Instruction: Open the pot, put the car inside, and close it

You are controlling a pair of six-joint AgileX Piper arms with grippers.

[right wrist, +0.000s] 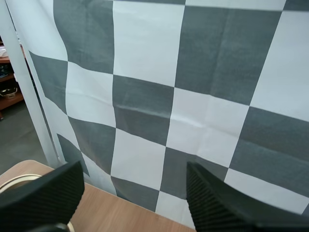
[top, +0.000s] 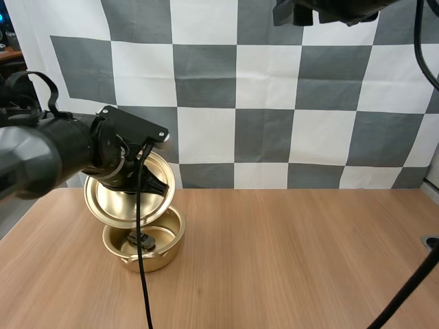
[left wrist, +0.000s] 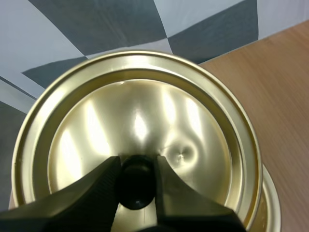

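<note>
A gold pot stands on the left part of the table, with a small dark toy car lying inside it. Just above it hangs its gold lid, tilted, its edge over the pot's back rim. My left gripper is shut on the lid's black knob, the fingers pinching it from both sides. Past the lid a sliver of the pot's rim shows. My right gripper is open and holds nothing, high above the table; my right arm is at the top of the high view.
The wooden table stretches wide to the right of the pot and in front of it. A curved gold rim peeks in beside one right finger.
</note>
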